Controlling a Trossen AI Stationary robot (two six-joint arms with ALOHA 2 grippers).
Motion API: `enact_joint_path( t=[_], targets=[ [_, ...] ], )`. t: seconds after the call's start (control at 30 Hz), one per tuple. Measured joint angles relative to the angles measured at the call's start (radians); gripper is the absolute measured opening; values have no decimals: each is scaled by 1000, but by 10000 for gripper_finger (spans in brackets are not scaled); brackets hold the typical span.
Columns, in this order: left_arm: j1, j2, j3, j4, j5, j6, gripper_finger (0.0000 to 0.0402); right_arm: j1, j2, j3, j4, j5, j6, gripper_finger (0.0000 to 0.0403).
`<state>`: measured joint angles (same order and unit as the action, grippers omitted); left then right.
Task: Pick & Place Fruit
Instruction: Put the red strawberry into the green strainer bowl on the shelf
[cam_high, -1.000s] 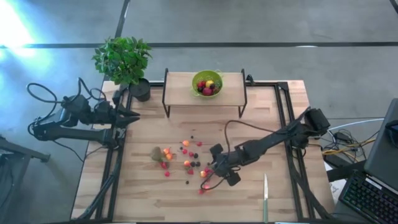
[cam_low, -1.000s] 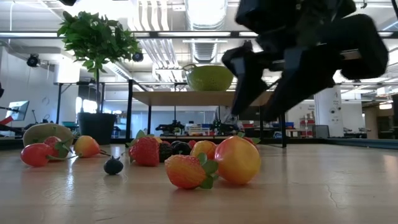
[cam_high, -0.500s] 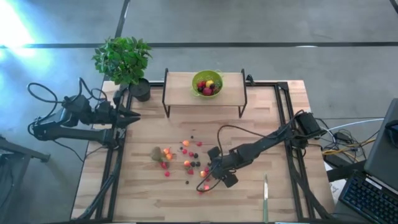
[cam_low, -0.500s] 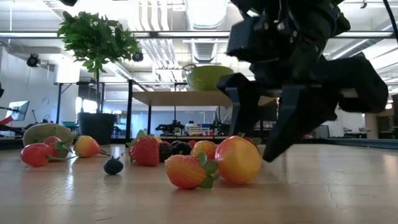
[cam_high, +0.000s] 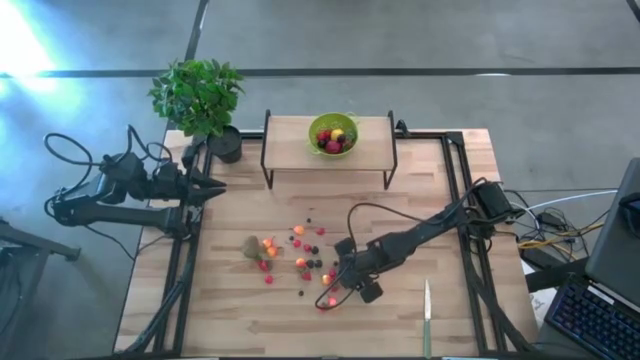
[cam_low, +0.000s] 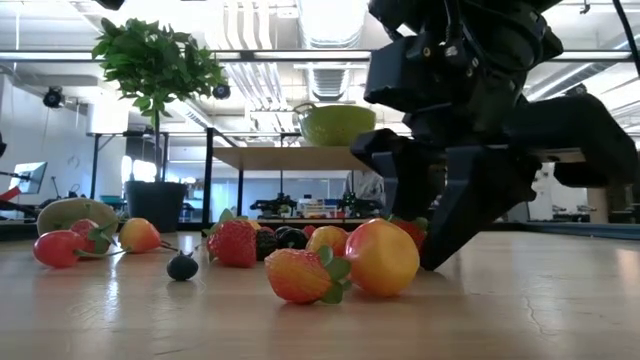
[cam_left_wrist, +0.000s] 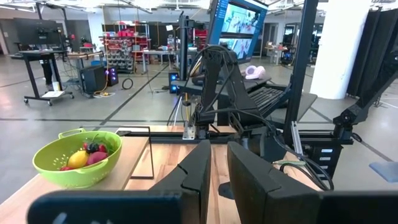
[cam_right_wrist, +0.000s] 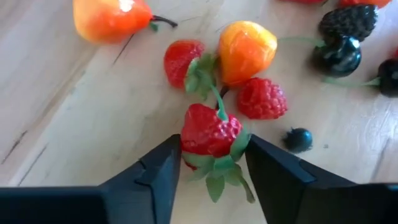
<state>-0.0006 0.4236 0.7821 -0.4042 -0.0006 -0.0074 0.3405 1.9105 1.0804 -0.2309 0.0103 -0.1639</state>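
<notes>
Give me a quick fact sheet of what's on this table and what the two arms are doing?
Right tool: fingers either side of a red toy strawberry, closing
Left tool: shut, waiting at the table's left edge
Loose fruit: small red, orange and dark pieces mid-table, beside a fuzzy brown kiwi
Lime-green round bowl: on a raised shelf, holding some fruit

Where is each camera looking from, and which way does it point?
High view: above the table, looking straight down; both arms show, the left tool parked at the table's left edge.
Low view: at table-top height, looking level across the fruit; the right tool comes down from above.
Left wrist view: on the left arm, facing the green bowl; its own shut fingers show.
Right wrist view: on the right arm, looking down at a strawberry between its fingers.
Shared: the high and left wrist views both see the bowl.
</notes>
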Motion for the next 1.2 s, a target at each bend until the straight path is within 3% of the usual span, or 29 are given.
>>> enact_joint_path(
  t=[0.6,0.97,1.2],
  targets=[
    [0,0,0,0,0,0,62,0,-19,10,-114,-98,7,15],
    [0,0,0,0,0,0,62,-1,-37,10,-155,-99,29,9],
    [0,0,0,0,0,0,62,-6,-151,10,-182,-85,26,9]
  ],
)
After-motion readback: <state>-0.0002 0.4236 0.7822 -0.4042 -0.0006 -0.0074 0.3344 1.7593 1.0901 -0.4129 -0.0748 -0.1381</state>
